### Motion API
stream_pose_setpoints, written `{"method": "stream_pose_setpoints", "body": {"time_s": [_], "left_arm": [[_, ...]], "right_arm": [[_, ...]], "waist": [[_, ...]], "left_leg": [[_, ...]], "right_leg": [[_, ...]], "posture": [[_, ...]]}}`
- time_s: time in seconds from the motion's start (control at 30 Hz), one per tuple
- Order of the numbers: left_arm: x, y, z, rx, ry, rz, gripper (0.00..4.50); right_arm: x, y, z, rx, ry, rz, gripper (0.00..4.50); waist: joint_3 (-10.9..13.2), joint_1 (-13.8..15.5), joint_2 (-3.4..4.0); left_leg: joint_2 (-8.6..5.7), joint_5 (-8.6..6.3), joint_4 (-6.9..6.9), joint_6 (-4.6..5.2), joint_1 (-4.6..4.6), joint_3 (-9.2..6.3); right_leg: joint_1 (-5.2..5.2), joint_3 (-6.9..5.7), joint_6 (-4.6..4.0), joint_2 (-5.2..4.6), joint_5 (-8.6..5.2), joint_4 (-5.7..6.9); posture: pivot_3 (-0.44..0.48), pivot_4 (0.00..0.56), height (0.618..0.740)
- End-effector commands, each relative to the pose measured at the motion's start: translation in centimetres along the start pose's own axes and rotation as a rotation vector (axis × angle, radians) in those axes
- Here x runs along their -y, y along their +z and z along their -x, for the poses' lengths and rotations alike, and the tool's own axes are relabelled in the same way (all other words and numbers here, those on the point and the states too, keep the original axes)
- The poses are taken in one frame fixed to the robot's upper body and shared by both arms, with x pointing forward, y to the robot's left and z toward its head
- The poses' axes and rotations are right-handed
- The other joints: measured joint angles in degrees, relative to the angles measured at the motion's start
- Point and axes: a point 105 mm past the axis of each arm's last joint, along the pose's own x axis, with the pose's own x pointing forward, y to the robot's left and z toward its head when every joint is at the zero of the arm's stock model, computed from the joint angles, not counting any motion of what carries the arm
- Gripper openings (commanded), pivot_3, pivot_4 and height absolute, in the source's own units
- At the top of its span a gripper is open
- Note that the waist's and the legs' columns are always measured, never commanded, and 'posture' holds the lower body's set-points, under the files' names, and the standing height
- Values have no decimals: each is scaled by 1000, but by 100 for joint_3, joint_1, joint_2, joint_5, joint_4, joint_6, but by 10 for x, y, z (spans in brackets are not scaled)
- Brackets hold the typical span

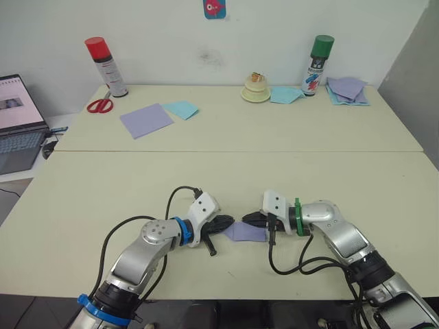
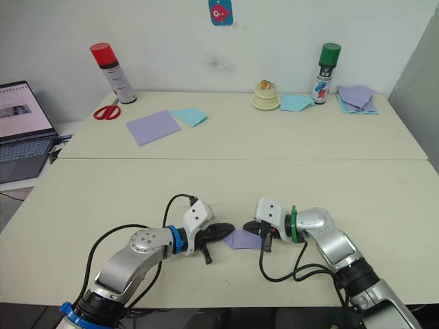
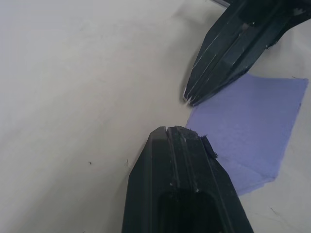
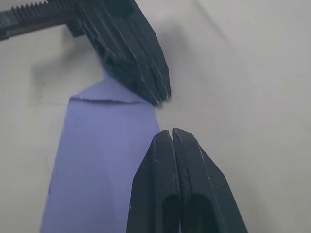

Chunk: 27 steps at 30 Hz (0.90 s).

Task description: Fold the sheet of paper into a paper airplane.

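At lower centre, the sheet of paper (image 1: pixel 245 232) is seen partly folded between 2 closed hands, left hand (image 1: pixel 224 224) and right hand (image 1: pixel 251 218); wings judged unfinished.

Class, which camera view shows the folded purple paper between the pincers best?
The left wrist view: the sheet of paper shows large, with its edges and layered corner. The right wrist view shows it partly hidden; the eye views show it small.

No legible text, brand, or number. The red-capped can (image 1: pixel 106 66) and green-capped can (image 1: pixel 317 65) carry printed labels — lettering too small to read. The laptop (image 1: pixel 19 122) screen shows page content — unreadable. The wall sticker (image 1: pixel 215 8) bears a red figure only.
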Motion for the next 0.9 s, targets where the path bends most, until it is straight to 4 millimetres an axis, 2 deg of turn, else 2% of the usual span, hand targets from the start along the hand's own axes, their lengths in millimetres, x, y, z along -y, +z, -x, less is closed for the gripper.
{"method": "stream_pose_setpoints", "body": {"time_s": [0.03, 0.13, 0.23, 0.33, 0.47, 0.57, 0.7, 0.83, 0.9], "left_arm": [[7, -36, 0, -126, -13, 63, 0], [6, -37, 0, -128, -13, 64, 0], [6, -37, -1, -128, -13, 62, 0], [6, -35, -2, -123, -14, 62, 0], [7, -34, -4, -120, -17, 60, 0], [8, -34, -3, -118, -17, 59, 0], [7, -32, -2, -112, -11, 55, 0], [6, -34, -1, -122, 6, 56, 0], [1, -40, 7, -131, 47, 71, 0]], "right_arm": [[-1, -31, 24, -110, -12, -32, 46], [2, -33, 39, -100, -25, -29, 46], [8, -11, 45, 28, -55, -44, 46], [11, 12, 43, 151, -61, -52, 46], [1, 19, 32, 194, -22, -77, 46], [-14, 16, 13, 162, 42, -51, 46], [-20, -4, -4, 27, 74, -24, 46], [-15, -15, -9, -31, 72, -3, 46], [-14, -19, -8, -45, 78, 9, 46]], "waist": [[-8, 0, 3], [-21, -4, 1], [-21, -5, 0], [-20, -12, 1], [-19, -10, 1], [-19, -10, 1], [-19, -10, 2], [-23, -20, 1], [-26, -22, 2]], "left_leg": [[0, 0, 0, 1, 2, -1], [1, -3, -2, 5, 4, -1], [3, -4, -1, 7, 4, 1], [4, -4, -2, 7, 1, 3], [4, -4, -2, 7, 0, 1], [3, -4, -2, 7, 0, 1], [3, -4, -3, 7, 0, 0], [5, -4, -1, 7, 9, 2], [6, -4, -2, 7, 13, 1]], "right_leg": [[0, -1, 1, 0, 1, -6], [7, -2, 3, 0, 2, -19], [19, -1, 5, 0, 3, -22], [17, 2, 5, 0, 3, -21], [16, 1, 5, 0, 3, -22], [15, 1, 5, 1, 3, -24], [1, 0, 5, 1, 3, -24], [2, 0, 8, 2, 6, -23], [3, -1, 8, 3, 6, -23]], "posture": [[0, 150, 740], [0, 150, 740], [0, 150, 740], [0, 150, 740], [0, 150, 740], [0, 150, 740], [0, 150, 740], [0, 150, 740], [0, 150, 740]]}}
